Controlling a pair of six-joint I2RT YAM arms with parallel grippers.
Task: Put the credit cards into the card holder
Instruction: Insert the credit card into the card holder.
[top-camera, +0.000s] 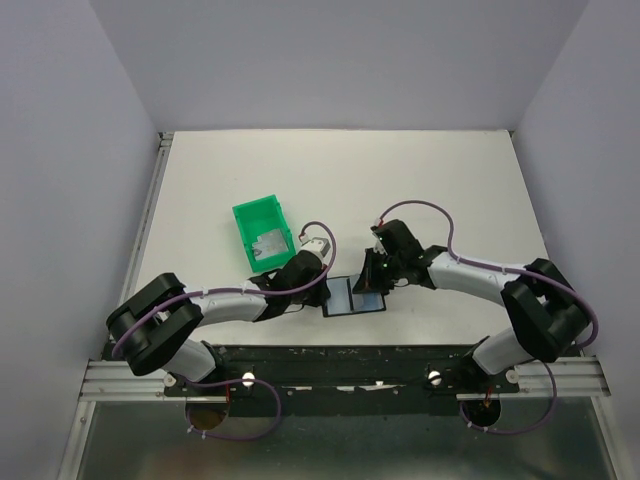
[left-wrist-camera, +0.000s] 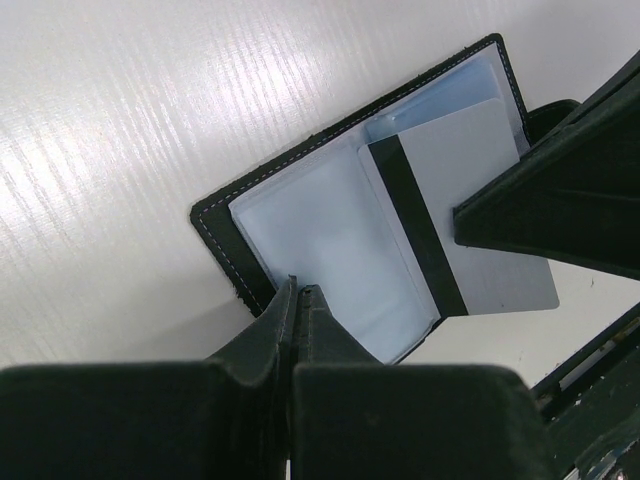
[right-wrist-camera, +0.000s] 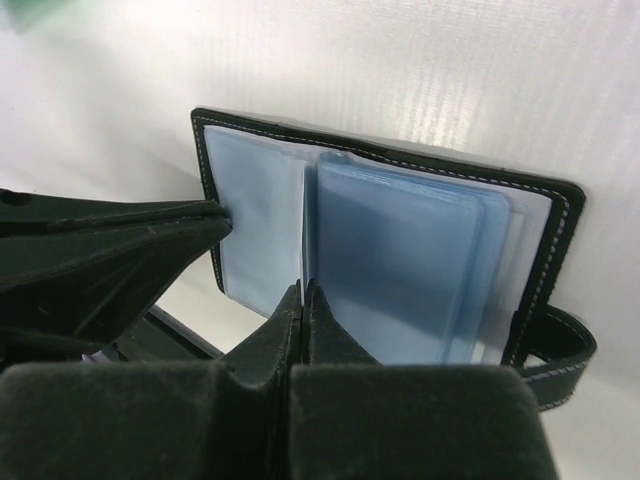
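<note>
The black card holder (top-camera: 345, 298) lies open near the table's front, its pale blue sleeves up; it shows in the left wrist view (left-wrist-camera: 330, 230) and the right wrist view (right-wrist-camera: 400, 260). My left gripper (left-wrist-camera: 300, 292) is shut and its tips press on the holder's left half (top-camera: 326, 290). My right gripper (right-wrist-camera: 303, 290) is shut on a silvery-grey credit card (left-wrist-camera: 450, 165) with a black stripe. It holds the card tilted over the holder's right half, its edge at the fold. A second silvery card (top-camera: 270, 243) lies in the green bin.
The green plastic bin (top-camera: 240, 215) stands just left of and behind the left gripper. The holder's strap (right-wrist-camera: 560, 350) sticks out on its right side. White walls close in the table at the back and sides.
</note>
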